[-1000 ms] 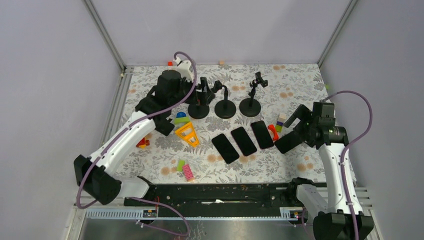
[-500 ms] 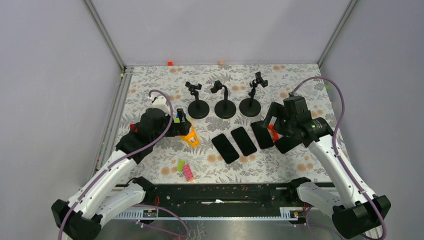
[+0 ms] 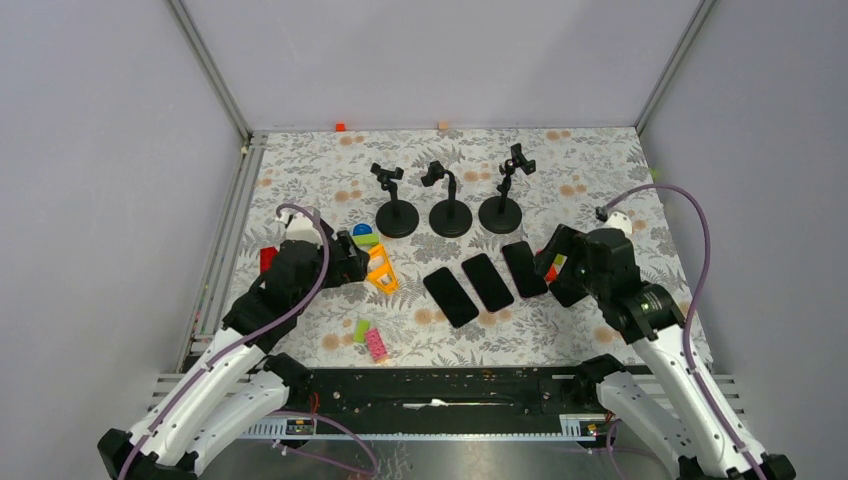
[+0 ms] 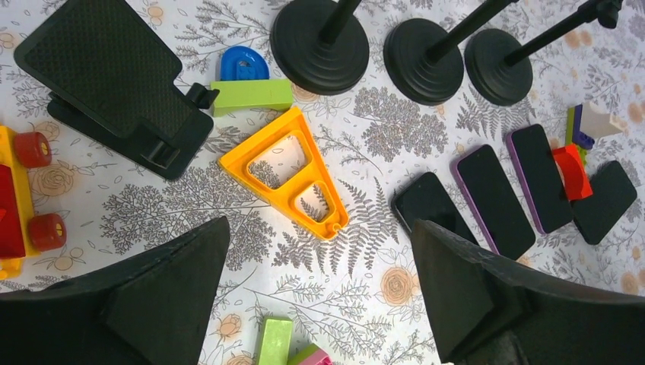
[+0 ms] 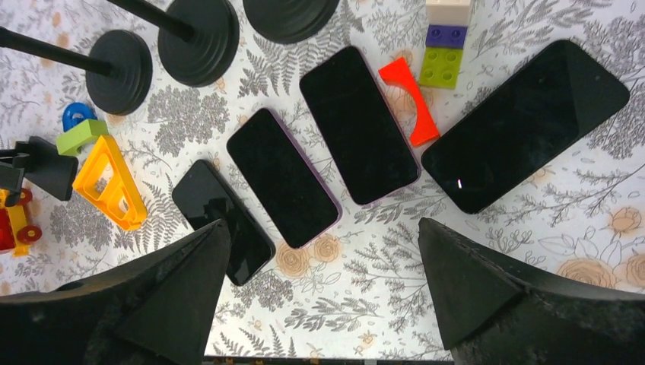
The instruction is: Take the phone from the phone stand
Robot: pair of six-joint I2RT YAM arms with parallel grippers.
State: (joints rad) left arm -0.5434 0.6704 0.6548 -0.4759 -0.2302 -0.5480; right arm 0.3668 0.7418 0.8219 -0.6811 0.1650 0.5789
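From above, a floral-patterned tabletop [image 3: 600,170] carried three black phone stands on round bases [image 3: 450,205], set in a row towards the back. Just in front of them three black smartphones [image 3: 487,282] lay flat on the tabletop, side by side and slanted, apart from the stands. The left end effector [image 3: 356,262] hung well above the tabletop to the left of the phones, beside an orange triangular plastic frame [image 3: 382,270], with its jaws released wide and nothing between them. The right end effector [image 3: 553,272] hung well above the tabletop at the right end of the phone row, also released wide. The left wrist view looked down between two wide-set black fingers [image 4: 163,293] onto the orange frame. Behind the frame a green rectangular block [image 4: 251,95] touched a blue arch block [image 4: 243,62]. A black textured stand plate [image 4: 106,72] stood to the left, and a red-and-yellow wheeled toy [image 4: 19,190] sat at the left edge. The stand bases lined the top of this view and the phones lay to the right. In the right wrist view the three smartphones lay slanted beyond the spread fingers [image 5: 487,293]. A red curved block [image 5: 407,99] lay between the rightmost smartphone and a larger black phone [image 5: 525,125], which was also flat on the tabletop. A stack of cream, purple and green bricks [image 5: 445,38] sat just behind the red block.
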